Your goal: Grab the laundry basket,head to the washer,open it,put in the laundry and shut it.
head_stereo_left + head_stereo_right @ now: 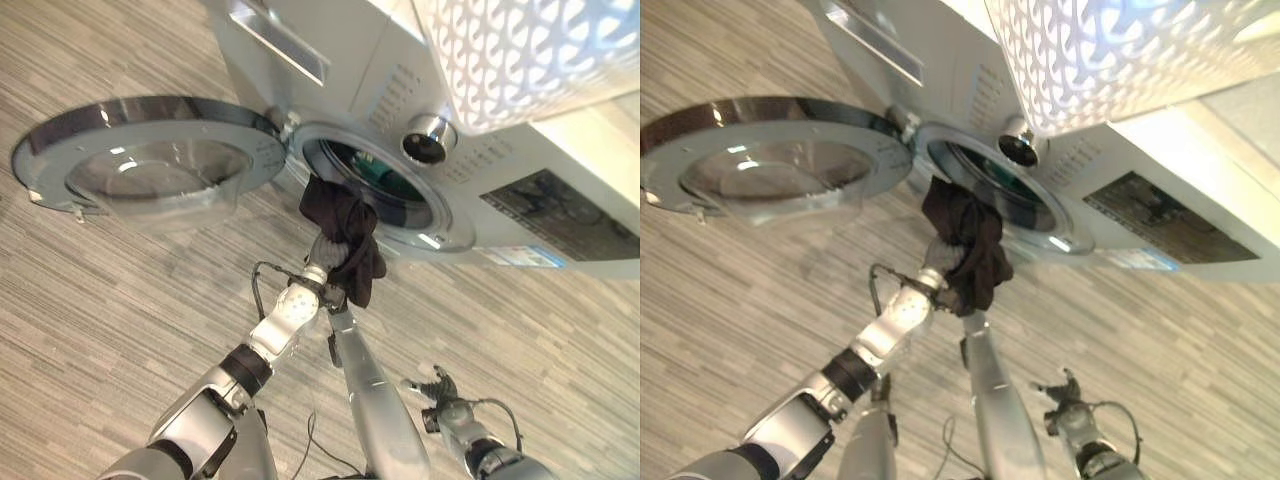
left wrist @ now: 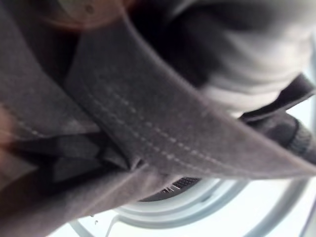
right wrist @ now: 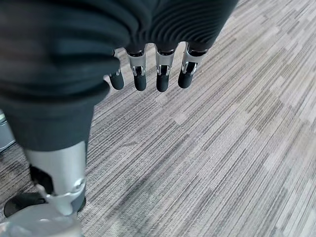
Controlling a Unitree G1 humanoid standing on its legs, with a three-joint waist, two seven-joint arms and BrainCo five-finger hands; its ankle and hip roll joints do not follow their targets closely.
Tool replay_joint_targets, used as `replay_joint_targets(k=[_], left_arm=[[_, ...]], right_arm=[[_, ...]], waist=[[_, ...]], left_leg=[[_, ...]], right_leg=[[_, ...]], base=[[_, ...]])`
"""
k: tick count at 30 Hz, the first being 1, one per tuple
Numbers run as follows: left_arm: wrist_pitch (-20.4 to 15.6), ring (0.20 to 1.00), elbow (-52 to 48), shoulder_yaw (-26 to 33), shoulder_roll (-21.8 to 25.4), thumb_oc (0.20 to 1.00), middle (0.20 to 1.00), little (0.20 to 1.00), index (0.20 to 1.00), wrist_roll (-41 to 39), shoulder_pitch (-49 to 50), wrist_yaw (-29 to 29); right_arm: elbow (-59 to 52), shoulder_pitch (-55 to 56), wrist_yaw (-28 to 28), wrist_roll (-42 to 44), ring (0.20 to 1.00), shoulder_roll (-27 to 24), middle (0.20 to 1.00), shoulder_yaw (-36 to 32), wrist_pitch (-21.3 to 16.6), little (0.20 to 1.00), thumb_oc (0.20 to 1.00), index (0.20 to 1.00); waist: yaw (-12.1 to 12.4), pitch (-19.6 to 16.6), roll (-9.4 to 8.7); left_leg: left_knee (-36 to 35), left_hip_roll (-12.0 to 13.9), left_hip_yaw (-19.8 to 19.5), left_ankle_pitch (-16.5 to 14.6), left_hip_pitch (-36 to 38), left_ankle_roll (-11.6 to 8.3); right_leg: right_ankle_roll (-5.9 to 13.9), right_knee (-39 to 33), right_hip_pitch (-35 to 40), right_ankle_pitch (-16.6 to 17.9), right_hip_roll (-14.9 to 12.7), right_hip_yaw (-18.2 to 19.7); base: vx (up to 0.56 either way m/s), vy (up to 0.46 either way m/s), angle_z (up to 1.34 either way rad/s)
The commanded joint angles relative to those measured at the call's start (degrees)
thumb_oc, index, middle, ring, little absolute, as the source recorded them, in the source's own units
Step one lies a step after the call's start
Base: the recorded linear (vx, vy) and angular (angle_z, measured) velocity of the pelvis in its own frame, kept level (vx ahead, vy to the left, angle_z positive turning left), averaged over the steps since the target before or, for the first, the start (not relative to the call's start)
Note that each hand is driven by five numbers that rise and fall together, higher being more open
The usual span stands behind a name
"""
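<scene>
Dark garment hangs bunched in your left hand, just before the washer opening; right hand dangles relaxed, empty.

The washer stands with its door swung fully aside to the robot's left, so the round drum opening is unblocked from the front. A dark garment, bunched over the left hand, hangs across the opening's lower rim and takes up part of that gap. Something green seems to lie inside the drum. The white laundry basket sits on the washer's top, above the opening. The striped floor under the right hand is bare.
</scene>
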Motion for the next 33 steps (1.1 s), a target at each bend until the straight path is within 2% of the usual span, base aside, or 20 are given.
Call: replay_joint_targets(k=[1, 3, 6, 9, 16, 18, 19, 22, 23, 24, 28, 33], left_arm=[[-5.61, 0.2, -6.79, 4.31, -0.73, 0.2, 0.2, 0.2, 0.2, -1.93, -5.3, 2.06], [-5.99, 0.2, -7.28, 5.98, -0.92, 0.2, 0.2, 0.2, 0.2, -1.55, -7.05, 3.39], [-6.51, 0.2, -7.93, 7.23, -1.71, 0.2, 0.2, 0.2, 0.2, -2.03, -8.95, 4.96], [-6.4, 0.2, -8.05, 7.42, -1.95, 0.2, 0.2, 0.2, 0.2, -2.01, -9.68, 5.33], [-5.77, 0.2, -2.86, 8.63, -5.0, 0.2, 0.2, 0.2, 0.2, -1.56, -13.18, 8.25], [-6.01, 0.2, 4.45, 10.48, -7.66, 0.2, 0.2, 0.2, 0.2, -3.33, -18.87, 11.18], [-6.05, 0.2, 4.53, 10.51, -7.68, 0.2, 0.2, 0.2, 0.2, -3.35, -18.96, 11.16], [-6.88, 0.2, 12.27, 13.44, -7.71, 0.2, 0.2, 0.2, 0.2, -6.24, -27.57, 13.56], [-7.21, 0.2, 17.37, 16.13, -6.29, 0.2, 0.2, 0.2, 0.2, -9.77, -34.45, 14.18], [-7.26, 0.2, 17.51, 16.2, -6.26, 0.2, 0.2, 0.2, 0.2, -9.84, -34.6, 14.09], [-8.92, 0.2, 25.76, 21.43, -1.86, 0.2, 0.2, 0.2, 0.2, -20.21, -44.6, 12.28], [-11.72, 0.2, 27.89, 24.34, -1.09, 0.2, 0.2, 0.2, 0.2, -27.72, -52.77, 11.34]], right_arm=[[-8.6, -2.29, -3.61, 3.66, 1.0, -3.22, 1.0, -0.56, -2.61, 1.0, 1.0, 1.0], [-13.7, -3.06, -4.71, 3.35, 1.0, -4.39, 1.0, -0.82, -3.56, 1.0, 1.0, 1.0], [-20.09, -3.66, -5.32, 2.57, 1.0, -5.58, 1.0, -0.94, -4.43, 1.0, 1.0, 1.0], [-22.07, -4.06, -5.16, 3.22, 1.0, -5.68, 1.0, -1.1, -4.82, 1.0, 1.0, 1.0], [-26.45, -3.67, -5.73, 3.38, 1.0, -5.75, 1.0, -2.23, -5.36, 1.0, 1.0, 1.0], [-27.28, -4.25, -6.61, 4.08, 1.0, -5.56, 1.0, -2.42, -5.75, 1.0, 1.0, 1.0], [-27.27, -4.29, -6.61, 4.08, 1.0, -5.58, 1.0, -2.43, -5.75, 1.0, 1.0, 1.0], [-26.79, -5.37, -7.25, 4.06, 1.0, -4.95, 1.0, -1.15, -5.88, 1.0, 1.0, 1.0], [-26.47, -5.61, -7.26, 4.4, 1.0, -4.52, 1.0, -0.2, -5.95, 1.0, 1.0, 1.0], [-26.46, -5.68, -7.26, 4.4, 1.0, -4.55, 1.0, -0.19, -5.95, 1.0, 1.0, 1.0], [-25.18, -5.33, -6.16, 5.16, 1.0, -3.48, 1.0, 1.75, -5.88, 1.0, 1.0, 1.0], [-22.43, -3.13, -5.04, 6.83, 1.0, -3.74, 1.0, 1.23, -5.52, 1.0, 1.0, 1.0]], waist=[[-1.71, 3.57, 1.54], [-1.62, 4.08, 1.39], [-1.9, 4.19, 0.1], [-1.85, 3.92, -0.65], [-2.09, 2.08, -2.57], [-3.41, 1.06, -3.55], [-3.4, 1.09, -3.53], [-5.31, -0.16, -4.75], [-6.65, -0.84, -5.41], [-6.62, -0.77, -5.38], [-9.09, -2.23, -5.75], [-11.65, -4.47, -5.08]], left_leg=[[-2.64, 3.9, -4.9, -3.64, 6.41, 3.82], [-1.59, 3.36, -5.33, -4.53, 5.38, 4.08], [-0.96, 2.65, -5.91, -5.26, 3.62, 4.49], [-0.68, 2.51, -6.2, -5.84, 2.71, 4.62], [-0.96, 4.96, -6.0, -7.92, 2.13, 4.36], [-1.42, 6.13, -5.79, -8.42, 2.84, 3.86], [-1.43, 6.14, -5.77, -8.41, 2.86, 3.85], [-2.89, 8.08, -4.43, -9.21, 4.98, 3.2], [-3.88, 9.55, -3.43, -9.52, 6.41, 2.66], [-3.93, 9.59, -3.37, -9.51, 6.48, 2.65], [-6.93, 12.11, -0.91, -9.24, 9.74, 1.52], [-10.17, 14.15, 1.97, -8.5, 14.3, 0.51]], right_leg=[[7.76, 0.69, -6.55, 4.45, -8.97, 5.86], [7.5, 1.32, -7.87, 4.36, -8.95, 6.2], [7.62, 1.77, -10.23, 4.79, -9.51, 6.35], [7.83, 2.34, -11.8, 4.78, -9.45, 6.3], [8.19, 6.05, -16.01, 3.47, -8.58, 4.91], [8.19, 7.43, -17.25, 3.11, -8.0, 5.02], [8.19, 7.46, -17.26, 3.09, -7.98, 5.03], [8.19, 8.64, -18.28, 2.59, -6.37, 5.05], [8.19, 9.0, -19.18, 2.56, -5.15, 4.69], [8.19, 9.03, -19.17, 2.54, -5.09, 4.7], [8.19, 10.04, -20.73, 1.98, -2.15, 4.3], [8.19, 11.94, -22.17, 1.64, 0.16, 3.93]], base=[[-0.07, 0.1, -0.05], [-0.03, 0.085, 0.01], [-0.03, 0.061, 0.05], [-0.02, 0.016, 0.03], [0.0, 0.005, 0.02], [0.01, 0.024, -0.18], [0.01, 0.015, -0.13], [0.04, 0.024, -0.18], [0.04, 0.017, -0.16], [0.04, 0.018, -0.2], [0.02, 0.004, -0.36], [0.05, 0.006, -0.3]])
